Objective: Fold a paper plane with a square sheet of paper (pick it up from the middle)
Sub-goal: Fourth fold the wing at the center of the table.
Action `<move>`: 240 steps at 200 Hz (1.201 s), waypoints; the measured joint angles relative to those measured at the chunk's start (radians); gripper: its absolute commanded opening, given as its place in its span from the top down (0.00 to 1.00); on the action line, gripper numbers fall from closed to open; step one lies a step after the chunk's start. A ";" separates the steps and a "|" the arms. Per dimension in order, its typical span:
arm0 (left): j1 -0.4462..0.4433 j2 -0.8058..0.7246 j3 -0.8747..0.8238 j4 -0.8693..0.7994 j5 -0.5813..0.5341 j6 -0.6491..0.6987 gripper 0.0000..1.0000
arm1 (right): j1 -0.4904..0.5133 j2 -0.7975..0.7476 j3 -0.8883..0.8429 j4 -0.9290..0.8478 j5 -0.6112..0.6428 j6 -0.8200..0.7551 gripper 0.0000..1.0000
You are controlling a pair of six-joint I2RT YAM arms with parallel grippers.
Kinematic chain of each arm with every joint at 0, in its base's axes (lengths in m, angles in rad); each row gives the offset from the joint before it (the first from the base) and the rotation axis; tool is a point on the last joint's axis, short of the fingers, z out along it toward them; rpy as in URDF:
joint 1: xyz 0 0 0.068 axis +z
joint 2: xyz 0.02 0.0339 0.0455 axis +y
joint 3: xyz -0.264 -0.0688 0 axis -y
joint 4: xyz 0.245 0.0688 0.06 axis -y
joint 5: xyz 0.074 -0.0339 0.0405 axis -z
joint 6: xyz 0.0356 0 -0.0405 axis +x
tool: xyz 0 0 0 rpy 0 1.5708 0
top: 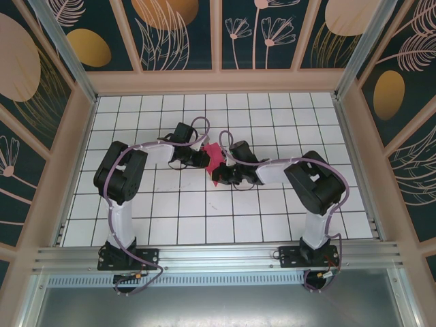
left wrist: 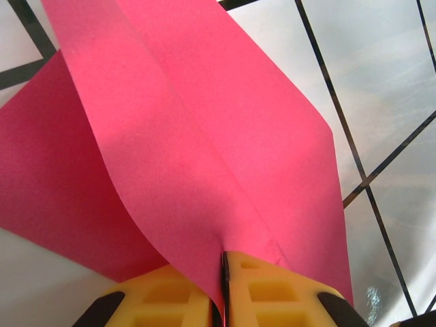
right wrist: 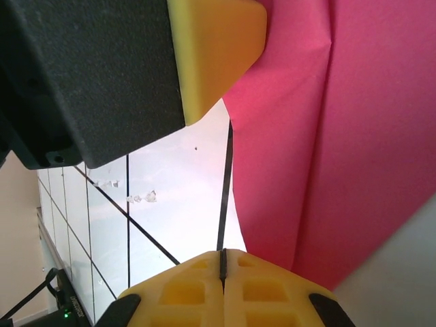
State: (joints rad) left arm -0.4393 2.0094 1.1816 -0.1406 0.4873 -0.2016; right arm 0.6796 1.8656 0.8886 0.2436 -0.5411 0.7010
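The white grid-tiled table (top: pixel 272 225) carries two arms reaching from its near edge to its middle. There the left gripper (left wrist: pixel 223 257) pinches a fold of the thin red-pink square sheet of paper (left wrist: pixel 204 136) between its yellow fingers, up off the tiles. The right gripper (right wrist: pixel 223 253) sits just beside, fingers pressed together with the sheet passing its right finger; whether it grips the paper I cannot tell. Dark floral wall panels (top: pixel 180 34) rise beyond the far edge.

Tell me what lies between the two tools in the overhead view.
The square sheet of paper, partly folded, sits between the left tool and right tool in the top view; the left tool pinches it.
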 measured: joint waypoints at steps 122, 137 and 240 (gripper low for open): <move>0.000 0.000 0.013 -0.015 -0.005 -0.004 0.79 | -0.011 0.069 -0.001 0.057 -0.051 0.046 0.99; 0.000 0.000 0.026 -0.029 -0.020 -0.013 0.66 | -0.011 0.070 -0.001 0.056 -0.048 0.047 1.00; 0.000 -0.237 -0.052 -0.001 -0.074 -0.206 0.70 | -0.009 0.088 0.061 -0.039 -0.044 0.049 1.00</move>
State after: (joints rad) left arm -0.4393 1.7725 1.1294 -0.1413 0.4137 -0.4076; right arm 0.6704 1.9533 0.9493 0.2050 -0.5850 0.7498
